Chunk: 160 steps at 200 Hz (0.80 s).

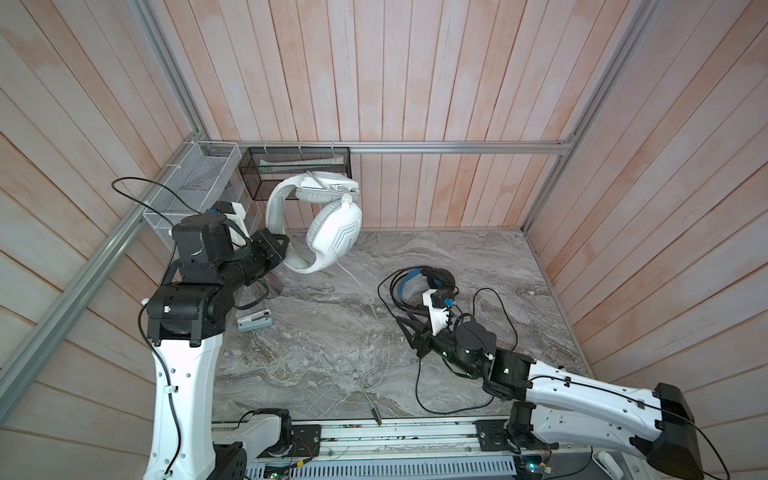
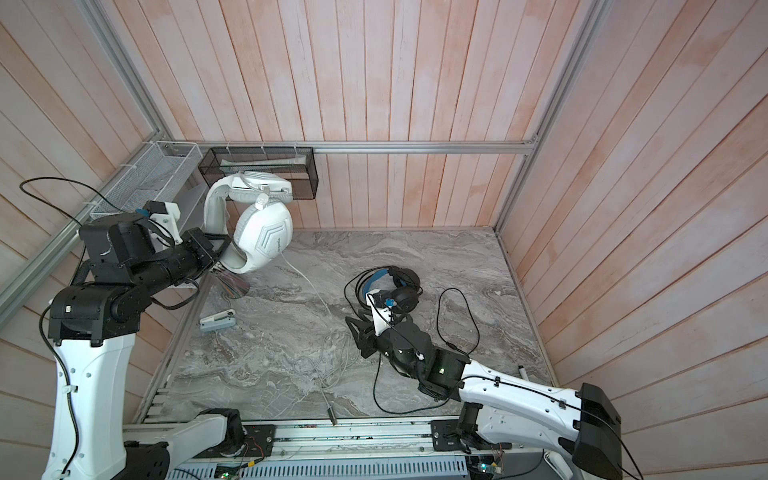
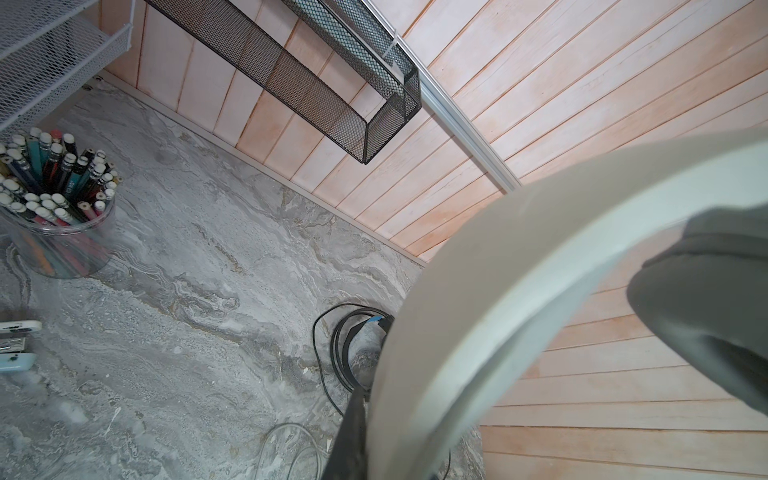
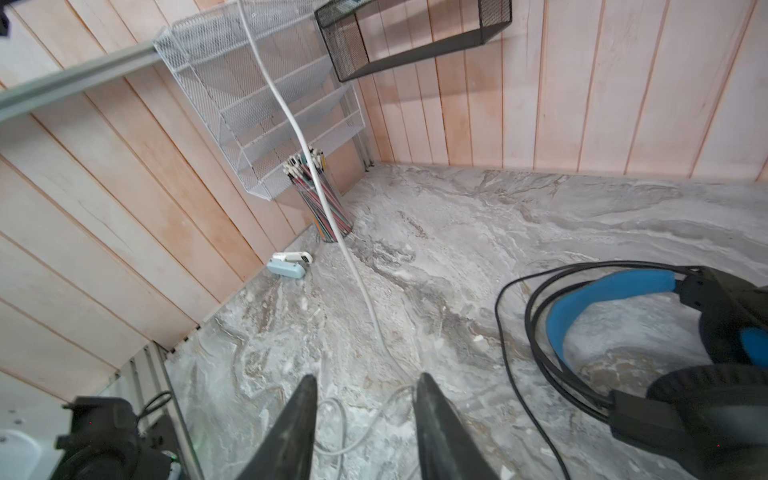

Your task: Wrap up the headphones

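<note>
My left gripper [image 1: 284, 245] is shut on the headband of the white headphones [image 1: 332, 226] [image 2: 262, 237] and holds them in the air at the back left. In the left wrist view the headband [image 3: 478, 311] fills the frame beside one finger [image 3: 351, 436]. The white cable [image 1: 357, 286] [image 4: 328, 208] hangs from the ear cup to loose loops [image 1: 370, 357] on the marble table. The black headphones [image 1: 432, 282] [image 4: 623, 291], with a blue-lined headband, lie right of centre, their black cable [image 1: 494, 316] sprawled around them. My right gripper [image 1: 405, 332] [image 4: 368, 378] is open well above the white loops, holding nothing.
A clear cup of pencils [image 1: 268, 286] [image 3: 54, 208] and a stapler [image 1: 254, 321] stand at the left edge. A white mesh rack [image 1: 195, 183] and a black mesh basket [image 1: 291, 166] hang on the wooden walls. The white cable's plug [image 1: 376, 415] lies at the front edge.
</note>
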Tool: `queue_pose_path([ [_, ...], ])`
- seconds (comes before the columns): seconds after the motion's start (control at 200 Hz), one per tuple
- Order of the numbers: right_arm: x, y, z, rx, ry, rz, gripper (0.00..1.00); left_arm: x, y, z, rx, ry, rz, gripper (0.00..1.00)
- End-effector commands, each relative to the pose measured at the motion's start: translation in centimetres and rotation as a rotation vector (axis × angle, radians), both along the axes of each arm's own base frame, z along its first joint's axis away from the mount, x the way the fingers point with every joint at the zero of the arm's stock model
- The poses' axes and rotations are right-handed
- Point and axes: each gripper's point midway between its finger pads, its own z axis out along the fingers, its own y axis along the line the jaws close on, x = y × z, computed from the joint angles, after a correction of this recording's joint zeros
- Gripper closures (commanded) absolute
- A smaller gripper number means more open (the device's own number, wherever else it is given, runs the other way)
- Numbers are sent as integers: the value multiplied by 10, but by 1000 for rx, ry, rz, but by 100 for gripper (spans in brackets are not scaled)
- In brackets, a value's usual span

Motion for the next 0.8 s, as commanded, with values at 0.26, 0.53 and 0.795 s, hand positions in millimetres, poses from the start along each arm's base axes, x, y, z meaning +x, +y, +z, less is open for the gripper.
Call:
queue_pose_path([
  [0.26, 14, 17, -115, -73, 262, -8, 41, -3, -3, 15, -19, -67, -15, 100],
  [0.53, 30, 28, -142, -49, 302, 5, 60, -2, -4, 12, -20, -60, -16, 100],
  [0.795, 43, 24, -113, -79, 208, -43, 97, -2, -1, 6, 0, -50, -7, 100],
])
